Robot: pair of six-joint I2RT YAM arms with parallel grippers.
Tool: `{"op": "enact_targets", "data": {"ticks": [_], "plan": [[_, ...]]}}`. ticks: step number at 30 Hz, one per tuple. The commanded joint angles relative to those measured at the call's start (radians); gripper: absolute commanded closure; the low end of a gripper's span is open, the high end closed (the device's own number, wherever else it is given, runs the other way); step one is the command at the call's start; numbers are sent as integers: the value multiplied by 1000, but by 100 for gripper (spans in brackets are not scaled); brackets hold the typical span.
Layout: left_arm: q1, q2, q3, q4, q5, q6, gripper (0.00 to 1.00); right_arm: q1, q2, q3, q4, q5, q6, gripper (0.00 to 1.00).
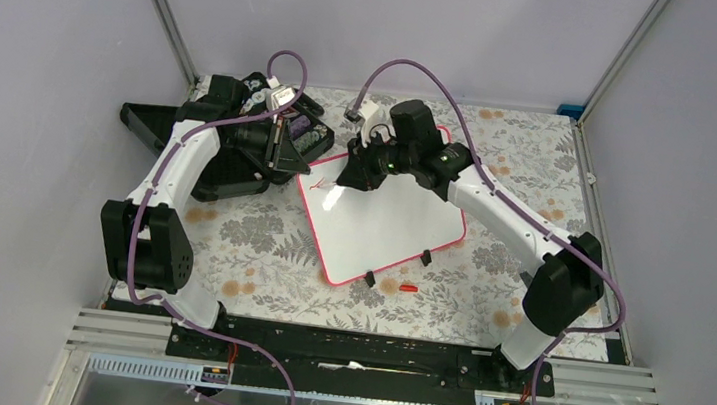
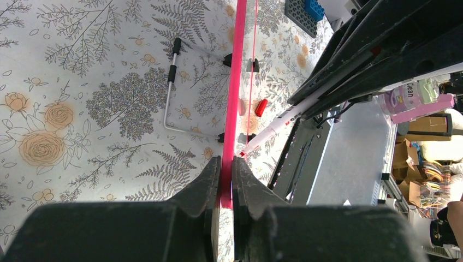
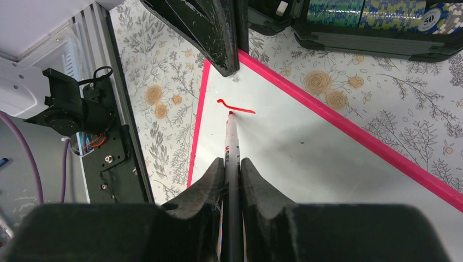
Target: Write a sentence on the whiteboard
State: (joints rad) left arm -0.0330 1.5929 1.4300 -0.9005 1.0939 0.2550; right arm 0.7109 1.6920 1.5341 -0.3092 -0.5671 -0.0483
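Whiteboard (image 1: 393, 221) is pinched at its rim by the left gripper (image 2: 226, 164) so it cannot slide. The right gripper (image 3: 232, 164) pinches a pen (image 3: 231, 136), its tip touching the board by a red mark (image 3: 237, 107).

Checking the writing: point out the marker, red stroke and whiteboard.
marker (image 3: 231, 142), right wrist view, white barrel.
red stroke (image 3: 240, 110), right wrist view, its middle.
whiteboard (image 1: 403, 222), top external view, bare white face.
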Motion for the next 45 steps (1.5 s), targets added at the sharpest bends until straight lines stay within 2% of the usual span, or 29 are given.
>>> {"op": "enact_targets", "data": {"ticks": [1,31,45], "plan": [[4,-11,4,8,14,10,100,9,13,42,10,21,-22,100],[4,-11,1,8,9,16,100,22,-84,-163,17,-2,-34,100],[4,-16,-5,8,9,18,100,28,-110,-88,18,-12,-8,100]]}}
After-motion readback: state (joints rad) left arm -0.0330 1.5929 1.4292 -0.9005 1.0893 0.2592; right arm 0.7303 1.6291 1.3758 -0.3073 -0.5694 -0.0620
